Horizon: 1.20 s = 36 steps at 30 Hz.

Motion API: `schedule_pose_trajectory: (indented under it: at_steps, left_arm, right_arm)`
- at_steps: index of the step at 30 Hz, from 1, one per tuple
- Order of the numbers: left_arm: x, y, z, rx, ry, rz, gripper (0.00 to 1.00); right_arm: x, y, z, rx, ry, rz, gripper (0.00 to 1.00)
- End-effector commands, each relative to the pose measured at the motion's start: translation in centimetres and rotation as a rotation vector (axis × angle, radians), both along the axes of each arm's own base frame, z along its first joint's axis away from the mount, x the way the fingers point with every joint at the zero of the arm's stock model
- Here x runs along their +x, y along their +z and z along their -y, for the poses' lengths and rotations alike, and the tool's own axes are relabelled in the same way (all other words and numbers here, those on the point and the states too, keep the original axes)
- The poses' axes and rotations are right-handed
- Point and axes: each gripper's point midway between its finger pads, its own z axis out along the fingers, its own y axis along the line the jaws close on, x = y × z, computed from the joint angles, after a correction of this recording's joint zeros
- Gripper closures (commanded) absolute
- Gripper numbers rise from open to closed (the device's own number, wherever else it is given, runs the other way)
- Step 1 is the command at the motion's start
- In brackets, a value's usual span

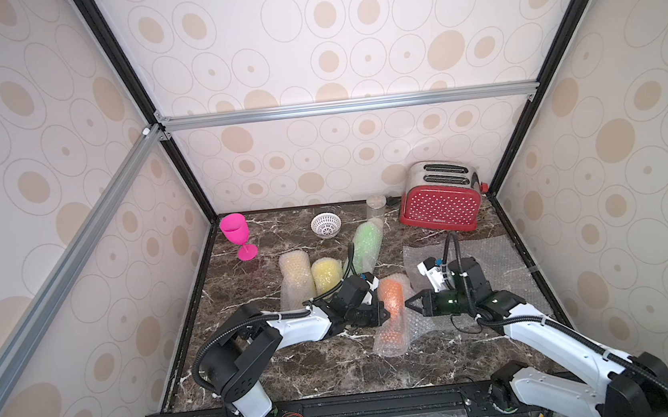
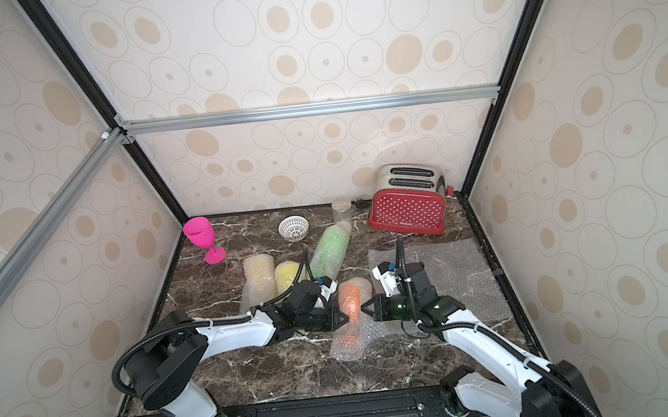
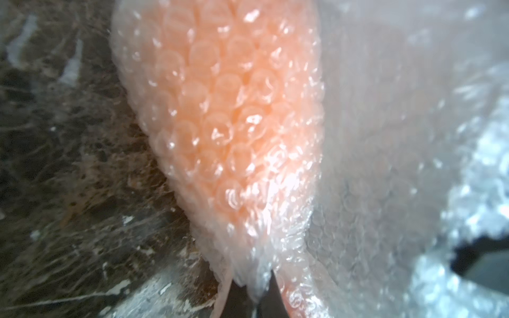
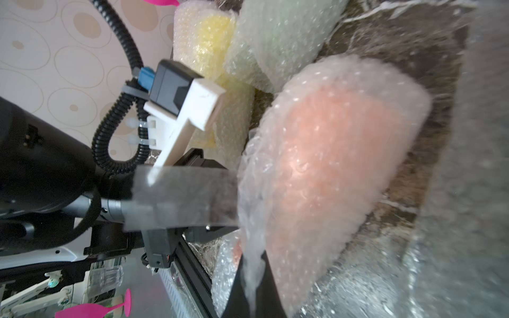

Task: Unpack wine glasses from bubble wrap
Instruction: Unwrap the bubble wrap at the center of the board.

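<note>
At mid-table we have the orange glass (image 1: pixel 391 296) lying in its bubble wrap (image 1: pixel 389 344), our left gripper (image 1: pixel 385 315) and right gripper (image 1: pixel 407 305) both pinching that wrap, so next we should draw apart to unroll it

Both top views looked down from high above the near edge, sharing the whole table (image 1: pixel 331 368). My wrist cameras sat close, facing one bubble wrap roll (image 3: pixel 220 110) from opposite sides.
</note>
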Motion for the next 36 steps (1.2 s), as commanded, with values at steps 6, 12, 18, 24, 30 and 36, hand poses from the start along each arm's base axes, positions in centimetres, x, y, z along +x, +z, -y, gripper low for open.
schedule_pose_trajectory:
  at_steps: [6, 12, 18, 24, 30, 36]
  left_arm:
    - [0.5, 2.4, -1.1, -0.122, 0.056, 0.012, 0.99]
    - [0.6, 2.6, -3.0, -0.174, 0.117, 0.003, 0.99]
    - [0.0, 2.2, -4.2, -0.173, 0.117, -0.019, 0.94]
    - [0.8, 2.1, -5.0, -0.031, 0.120, 0.007, 0.59]
    - [2.8, 4.7, -5.2, 0.076, 0.121, 0.105, 0.37]
    - [3.0, 7.1, -2.0, 0.026, 0.057, 0.145, 0.36]
  right_arm:
    - [-1.8, -3.0, 5.6, -0.163, -0.189, -0.136, 1.00]
    - [-2.2, -3.6, 8.3, -0.188, -0.299, -0.145, 1.00]
    - [-2.3, -3.5, 8.2, -0.192, -0.280, -0.156, 1.00]
    - [-2.0, -1.3, 5.5, -0.042, -0.174, -0.121, 1.00]
    - [-1.4, 2.1, 4.0, 0.074, -0.125, -0.026, 1.00]
    - [-1.3, 3.9, 2.8, 0.150, -0.084, 0.007, 1.00]
